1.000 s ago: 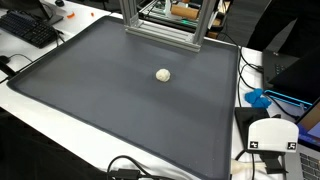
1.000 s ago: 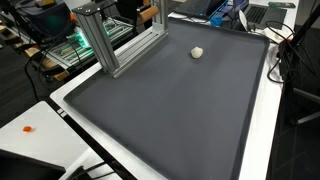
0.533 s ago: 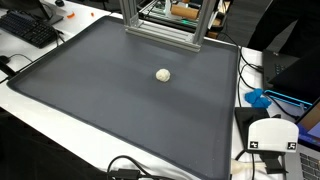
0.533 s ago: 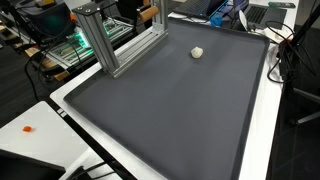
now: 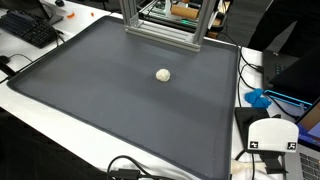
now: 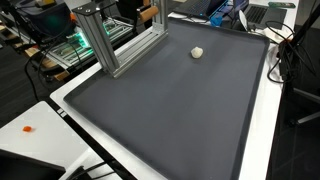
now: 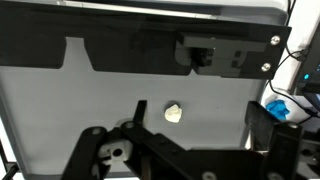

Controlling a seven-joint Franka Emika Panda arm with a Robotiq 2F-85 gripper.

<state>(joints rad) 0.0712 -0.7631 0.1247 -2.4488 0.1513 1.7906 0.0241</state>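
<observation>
A small white crumpled lump (image 5: 163, 74) (image 6: 198, 52) lies alone on a large dark grey mat (image 5: 110, 100) (image 6: 170, 110). In the wrist view the lump (image 7: 174, 114) sits on the mat just right of the left finger (image 7: 140, 112). My gripper (image 7: 200, 120) hangs high above the mat with its jaws wide apart and nothing between them. The right finger (image 7: 262, 125) stands far from the lump. Neither exterior view shows the gripper or the arm.
An aluminium frame (image 5: 160, 25) (image 6: 105, 40) stands on the mat's far edge. A black keyboard (image 5: 30, 28) lies off the mat. A blue object (image 5: 258, 98) and a white device (image 5: 272, 137) sit beside it with cables. An orange speck (image 6: 27, 129) lies on the white table.
</observation>
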